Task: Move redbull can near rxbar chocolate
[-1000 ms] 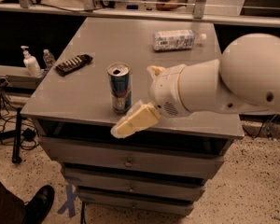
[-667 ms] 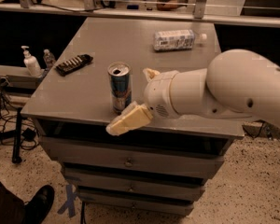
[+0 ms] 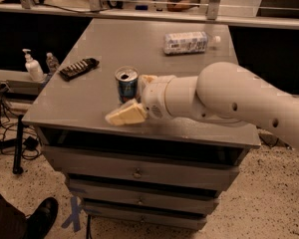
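The redbull can (image 3: 126, 85) stands upright near the front middle of the grey table (image 3: 114, 39). The rxbar chocolate (image 3: 78, 67), a flat black bar with pale marks, lies at the table's left edge, to the left of and a little behind the can. My gripper (image 3: 136, 96) is open, right beside the can on its right. One cream finger (image 3: 125, 114) lies in front of the can and the other (image 3: 148, 78) just behind it to the right. I cannot tell whether either touches the can.
A clear plastic bottle with a white label (image 3: 186, 42) lies on its side at the back right of the table. A soap dispenser (image 3: 32, 68) and a small bottle (image 3: 52, 62) stand on a shelf left of the table. Drawers (image 3: 137, 172) are below the top. A shoe (image 3: 40, 218) shows at bottom left.
My arm has moved left toward the can, so the fingers now stand closer around it. The can, bar and bottle have not moved.
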Robot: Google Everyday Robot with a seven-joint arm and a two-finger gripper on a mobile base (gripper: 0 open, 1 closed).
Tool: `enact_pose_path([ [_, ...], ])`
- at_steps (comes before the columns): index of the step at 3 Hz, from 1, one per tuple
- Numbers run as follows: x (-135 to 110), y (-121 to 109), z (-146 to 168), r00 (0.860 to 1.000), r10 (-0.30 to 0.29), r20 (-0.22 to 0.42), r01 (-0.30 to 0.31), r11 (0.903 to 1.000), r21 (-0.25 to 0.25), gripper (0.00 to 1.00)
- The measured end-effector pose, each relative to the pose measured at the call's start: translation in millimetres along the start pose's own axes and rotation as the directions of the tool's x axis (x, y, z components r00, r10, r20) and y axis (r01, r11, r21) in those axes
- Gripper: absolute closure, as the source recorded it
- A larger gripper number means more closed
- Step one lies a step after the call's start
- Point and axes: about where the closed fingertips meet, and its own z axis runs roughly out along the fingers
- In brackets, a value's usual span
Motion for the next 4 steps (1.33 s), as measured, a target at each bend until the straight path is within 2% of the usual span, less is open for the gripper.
enact_pose_path([
  [2,-20.1,-17.8,30.0,0.993,0.116,0.032,-0.118,0.9915,0.055,0.64],
  [3,-36.3,-25.4,36.8,0.983,0.165,0.083,-0.171,0.9829,0.068,0.87],
  [4,-38.7,-24.0,36.7,0.983,0.162,0.085,-0.168,0.9835,0.067,1.0],
])
